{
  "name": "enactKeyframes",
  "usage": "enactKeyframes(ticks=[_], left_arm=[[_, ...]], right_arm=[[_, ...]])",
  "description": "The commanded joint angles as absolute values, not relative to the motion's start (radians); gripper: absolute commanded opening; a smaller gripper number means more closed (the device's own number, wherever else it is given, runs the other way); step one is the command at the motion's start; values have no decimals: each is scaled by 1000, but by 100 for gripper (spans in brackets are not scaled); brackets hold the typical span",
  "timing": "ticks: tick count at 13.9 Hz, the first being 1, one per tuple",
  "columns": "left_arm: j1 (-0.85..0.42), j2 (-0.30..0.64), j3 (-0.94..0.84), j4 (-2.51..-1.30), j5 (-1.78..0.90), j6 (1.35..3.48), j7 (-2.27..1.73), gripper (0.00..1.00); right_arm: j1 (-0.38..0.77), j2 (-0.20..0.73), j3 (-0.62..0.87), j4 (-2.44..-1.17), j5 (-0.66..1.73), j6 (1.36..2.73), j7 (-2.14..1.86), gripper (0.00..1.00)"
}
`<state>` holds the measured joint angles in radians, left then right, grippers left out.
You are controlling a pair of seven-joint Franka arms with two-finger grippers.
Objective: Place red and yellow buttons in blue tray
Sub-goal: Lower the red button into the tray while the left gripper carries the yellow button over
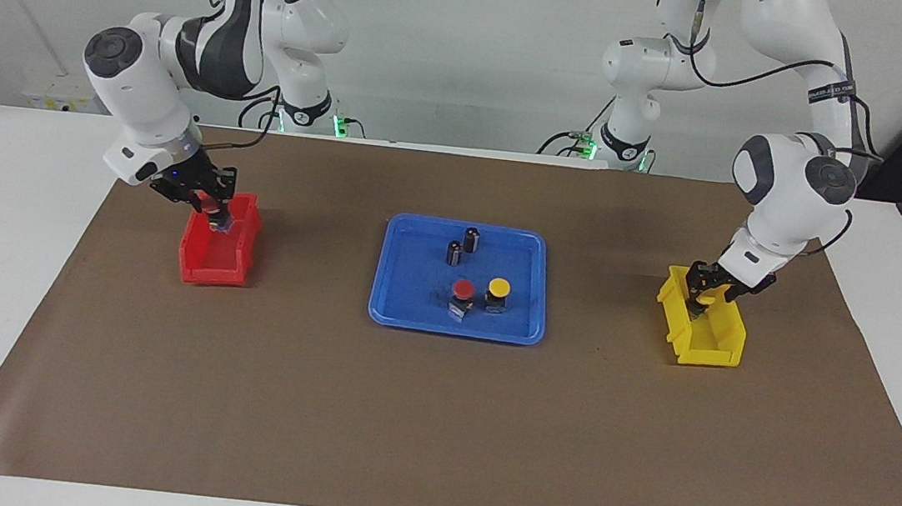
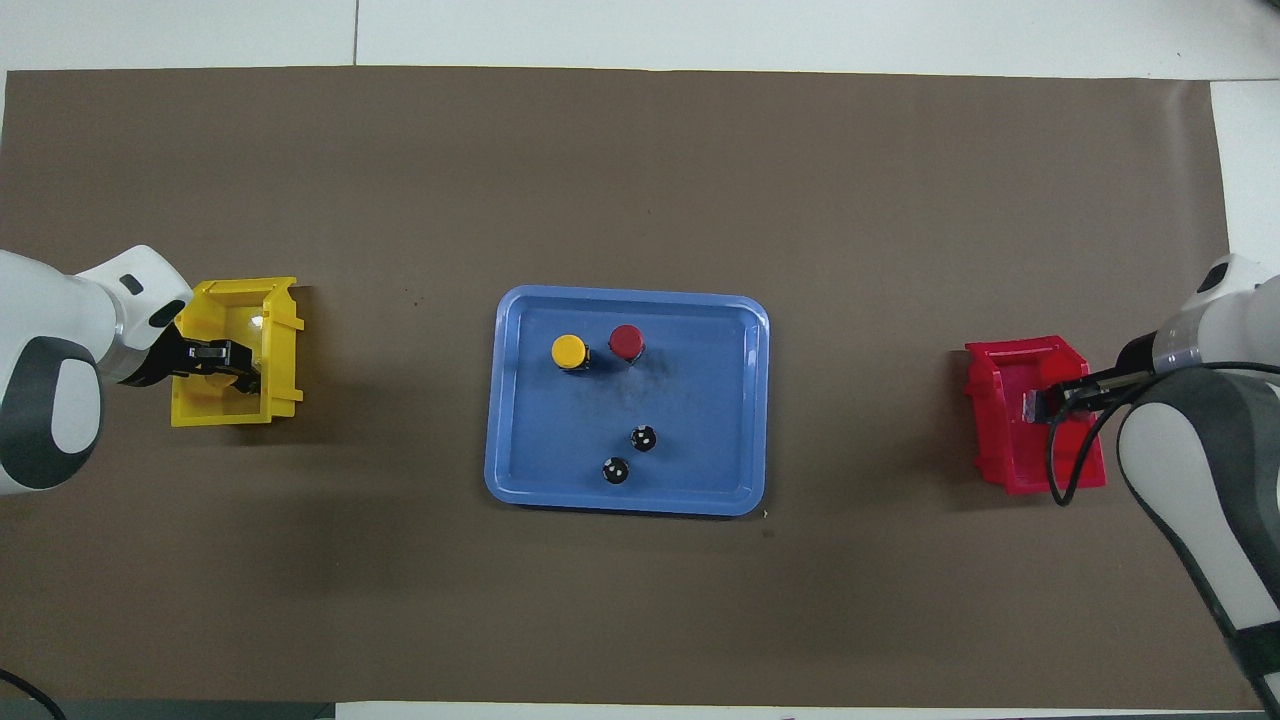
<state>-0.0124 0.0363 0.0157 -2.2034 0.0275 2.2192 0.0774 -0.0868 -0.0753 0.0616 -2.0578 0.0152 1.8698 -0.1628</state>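
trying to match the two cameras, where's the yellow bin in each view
Facing view: the yellow bin sits at the right of the picture, at the left arm's end of the table, with the left gripper over it.
Overhead view: the yellow bin sits at the left of the picture, level with the tray.
Shared landmark: the blue tray in the middle of both; the bin lies toward the left arm's end from it.
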Motion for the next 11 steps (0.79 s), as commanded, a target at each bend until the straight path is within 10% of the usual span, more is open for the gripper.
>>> enactKeyframes(ticks=[1, 3, 5, 11], left_arm=[[-8, 9, 8, -2244, 46, 2261, 80, 72], [-8, 9, 8, -2244, 46, 2263, 80, 54], [-5, 11, 8, -2243, 46, 2266, 81, 3], [-11, 20, 9, -2044, 46, 2030, 75, 1]], right_arm=[[71, 44, 69, -1852, 20, 1786, 28, 26], [176, 86, 69, -1764, 20, 1790, 191, 26], [273, 141, 71, -1720, 21, 1848, 335, 26], [451, 308, 69, -1730, 14, 2091, 597, 26]])
